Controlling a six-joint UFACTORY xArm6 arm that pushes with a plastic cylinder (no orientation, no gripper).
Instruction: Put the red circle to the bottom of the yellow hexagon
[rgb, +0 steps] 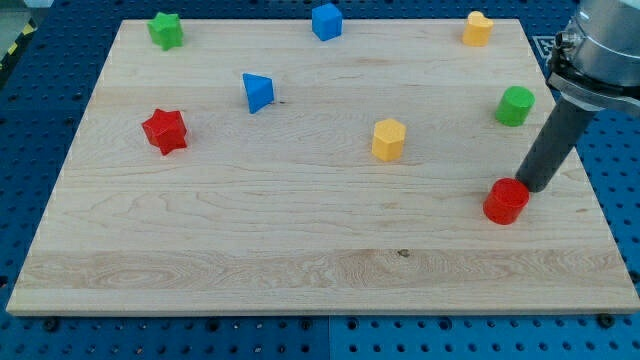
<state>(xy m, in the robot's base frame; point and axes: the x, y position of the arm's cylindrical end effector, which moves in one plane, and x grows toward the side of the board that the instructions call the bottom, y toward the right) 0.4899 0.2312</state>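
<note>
my tip (529, 188) touches the red circle (506, 202), green circle (516, 105) above, no hand.

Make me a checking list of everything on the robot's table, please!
Surface: wooden board, flat, on a blue holed base.
Job's things: red circle near the view's right; yellow hexagon up and to its left, apart.
Clutter: red star, green star, blue triangle, blue block, yellow heart, green circle.
Jaws: none; my tip sits against the red circle's upper right side.
Cables: nothing seen.
Surroundings: yellow-black tape at the view's top left.
</note>
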